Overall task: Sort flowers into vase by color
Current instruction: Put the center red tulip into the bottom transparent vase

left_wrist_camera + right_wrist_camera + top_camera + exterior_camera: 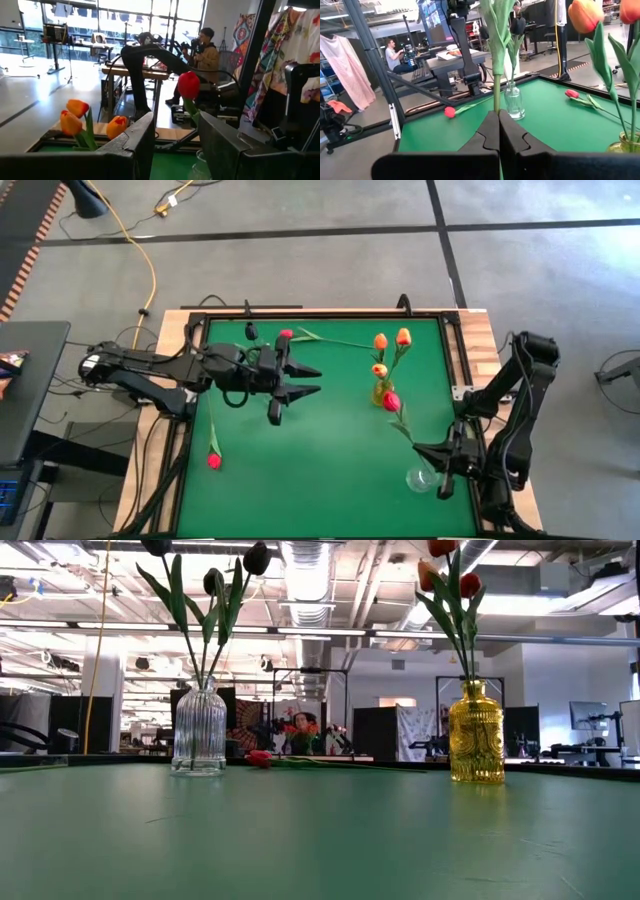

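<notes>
My right gripper point(422, 450) is shut on the stem of a red tulip point(391, 401) at the table's right near side, beside an empty clear glass vase point(420, 478). In the left wrist view, that tulip's head point(188, 85) shows ahead. My left gripper point(312, 380) hangs open above mid-table. A yellow vase point(475, 732) holds three orange tulips point(380, 341). A ribbed clear vase point(198, 730) holds black tulips point(256, 557); my left arm hides it in the high view. Two red tulips lie flat, one by the far edge point(286, 334) and one near the left point(213, 460). My right gripper point(498, 120) pinches the red tulip's green stem point(496, 102) between its two fingers, around the middle of the stem. The stem rises out of the fingers with the head up. In the high view it leans toward the yellow vase. The stem's lower part shows below the fingers.
The yellow vase point(382, 392) stands close to the held tulip, on its far side. A black frame point(455, 360) borders the green mat. Open mat lies in the middle near part point(320, 470). A person point(205, 52) sits beyond the table's right side.
</notes>
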Action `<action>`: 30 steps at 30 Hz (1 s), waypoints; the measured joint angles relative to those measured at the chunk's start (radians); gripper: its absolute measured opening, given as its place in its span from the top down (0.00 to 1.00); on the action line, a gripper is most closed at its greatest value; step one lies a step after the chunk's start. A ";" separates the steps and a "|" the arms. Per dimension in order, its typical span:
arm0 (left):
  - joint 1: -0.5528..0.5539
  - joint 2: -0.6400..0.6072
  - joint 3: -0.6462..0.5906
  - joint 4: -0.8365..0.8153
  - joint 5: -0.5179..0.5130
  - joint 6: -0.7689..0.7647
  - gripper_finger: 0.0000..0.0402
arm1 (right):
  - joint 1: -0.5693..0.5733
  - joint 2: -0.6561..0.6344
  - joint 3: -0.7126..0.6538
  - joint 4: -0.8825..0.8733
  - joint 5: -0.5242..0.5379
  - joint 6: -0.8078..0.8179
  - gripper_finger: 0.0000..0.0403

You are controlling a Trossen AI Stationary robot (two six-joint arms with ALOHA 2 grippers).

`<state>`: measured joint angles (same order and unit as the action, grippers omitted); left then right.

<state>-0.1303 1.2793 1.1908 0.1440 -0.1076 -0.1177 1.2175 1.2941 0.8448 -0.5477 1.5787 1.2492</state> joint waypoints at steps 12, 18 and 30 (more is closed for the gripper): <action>0.000 0.000 0.000 -0.022 0.026 0.000 0.66 | 0.016 0.118 0.000 0.036 -0.004 0.002 0.96; 0.000 0.000 0.000 -0.022 0.028 -0.016 0.66 | 0.057 0.126 0.001 0.033 -0.002 -0.087 0.96; 0.000 0.000 0.000 -0.022 0.046 -0.026 0.66 | 0.078 0.126 0.001 0.008 -0.006 -0.106 0.88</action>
<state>-0.1303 1.2789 1.1904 0.1219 -0.0612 -0.1436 1.2950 1.4197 0.8455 -0.5399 1.5724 1.1435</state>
